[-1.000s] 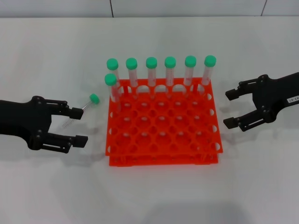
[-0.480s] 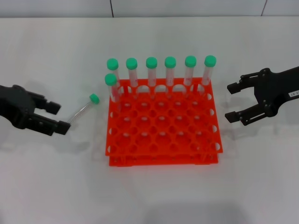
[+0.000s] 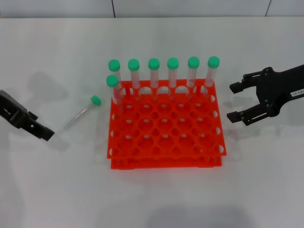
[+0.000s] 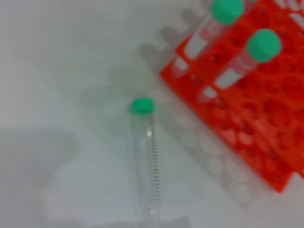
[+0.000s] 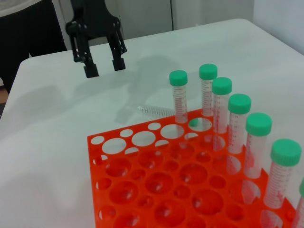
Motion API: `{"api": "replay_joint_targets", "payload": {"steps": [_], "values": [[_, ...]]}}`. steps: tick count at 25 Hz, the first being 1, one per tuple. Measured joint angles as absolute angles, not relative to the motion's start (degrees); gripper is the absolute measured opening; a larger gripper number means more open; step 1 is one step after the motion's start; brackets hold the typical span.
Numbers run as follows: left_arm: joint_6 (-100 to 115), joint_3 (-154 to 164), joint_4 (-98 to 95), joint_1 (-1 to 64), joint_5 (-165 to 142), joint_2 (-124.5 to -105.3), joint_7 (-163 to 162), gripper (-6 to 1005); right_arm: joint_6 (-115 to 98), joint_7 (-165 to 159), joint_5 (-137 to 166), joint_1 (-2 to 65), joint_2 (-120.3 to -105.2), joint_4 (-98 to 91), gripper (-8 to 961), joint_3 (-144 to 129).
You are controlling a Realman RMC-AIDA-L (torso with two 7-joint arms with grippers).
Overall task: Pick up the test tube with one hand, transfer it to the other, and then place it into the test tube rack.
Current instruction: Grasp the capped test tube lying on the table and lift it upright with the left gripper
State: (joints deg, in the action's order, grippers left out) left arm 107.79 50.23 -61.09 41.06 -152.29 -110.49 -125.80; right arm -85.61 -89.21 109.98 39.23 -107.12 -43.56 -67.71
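Note:
The test tube [image 3: 81,112], clear with a green cap, lies loose on the white table left of the orange-red test tube rack [image 3: 166,162]. It also shows in the left wrist view [image 4: 144,156] and partly in the right wrist view [image 5: 154,110]. My unlabelled left gripper [image 3: 40,126] hovers at the far left, a little short of the tube's bottom end; seen in the right wrist view [image 5: 104,68], it is open and holds nothing. My labelled right gripper [image 3: 232,102] stands open and holds nothing just right of the rack.
Several green-capped tubes [image 3: 173,71] stand upright in the rack's back row, and one more [image 3: 113,88] stands in the second row at the left. The rack's other holes [image 5: 142,185] hold nothing. Bare white table lies in front of the rack.
My left gripper has drawn back to the left, away from the lying tube, and has turned. The tube has not moved. The right gripper has barely shifted.

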Motion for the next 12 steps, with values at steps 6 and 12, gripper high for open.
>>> {"api": "replay_joint_targets", "payload": {"steps": [6,12], "values": [[102.90,51.22,-60.48,41.75,-155.46,-111.93,-128.37,751,-85.66,-89.34,109.97,39.36,-107.80,-43.54,856,-67.68],[95.86,54.52,-57.26,41.39,-156.20,-112.95,-127.90,740,-85.57,-89.62,109.97,39.37,-107.85,-43.40,856,-67.67]]}}
